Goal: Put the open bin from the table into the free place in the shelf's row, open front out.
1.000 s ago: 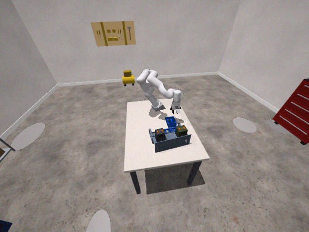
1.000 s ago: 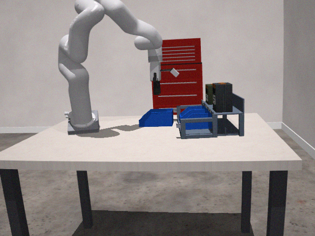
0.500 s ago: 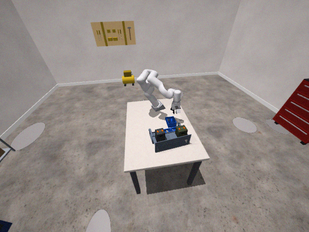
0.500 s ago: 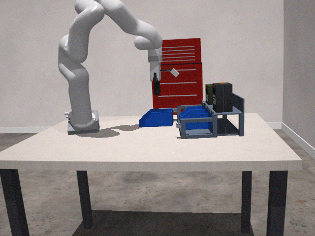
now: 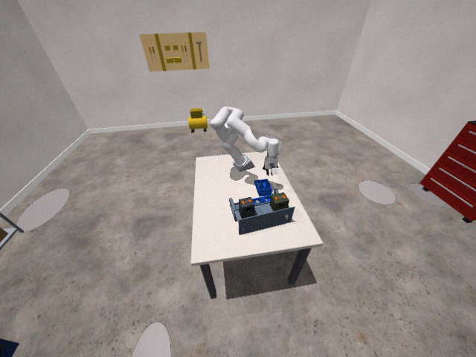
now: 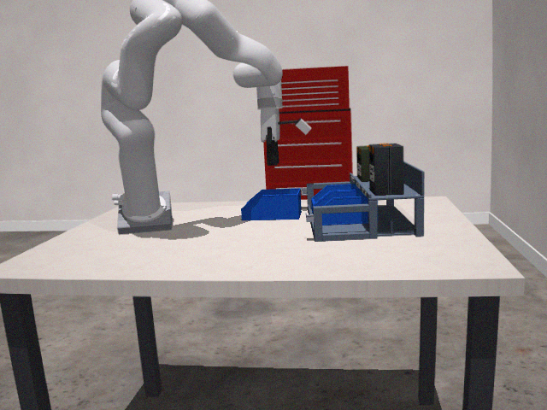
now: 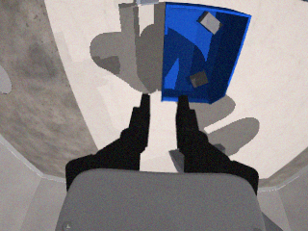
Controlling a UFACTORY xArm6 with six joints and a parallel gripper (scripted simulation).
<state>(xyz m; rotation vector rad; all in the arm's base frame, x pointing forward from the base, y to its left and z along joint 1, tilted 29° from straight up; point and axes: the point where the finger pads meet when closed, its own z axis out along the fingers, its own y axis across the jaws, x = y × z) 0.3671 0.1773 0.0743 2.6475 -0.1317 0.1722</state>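
One bin (image 5: 263, 187) (image 6: 274, 204) (image 7: 235, 63) waits on the desk (image 5: 209, 245) (image 6: 261, 286) (image 7: 72, 63), between the arm's base and the shelf (image 5: 265, 222) (image 6: 373, 220), nearer the long edge by the claw (image 5: 270, 172) (image 6: 272, 164) (image 7: 164, 106). The claw hangs above, partly open, empty. Grasping comes first: likely align over a bin wall, then descend.

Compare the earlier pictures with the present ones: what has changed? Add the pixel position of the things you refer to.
The end effector's (image 5: 270, 172) (image 6: 273, 162) (image 7: 165, 97) fingers appear closer together than a second ago, still apart. Nothing was taken hold of or let go. The arm, the table bin (image 5: 263, 187) (image 6: 273, 205) (image 7: 218, 60) and the shelf (image 5: 265, 222) (image 6: 419, 216) stayed put.
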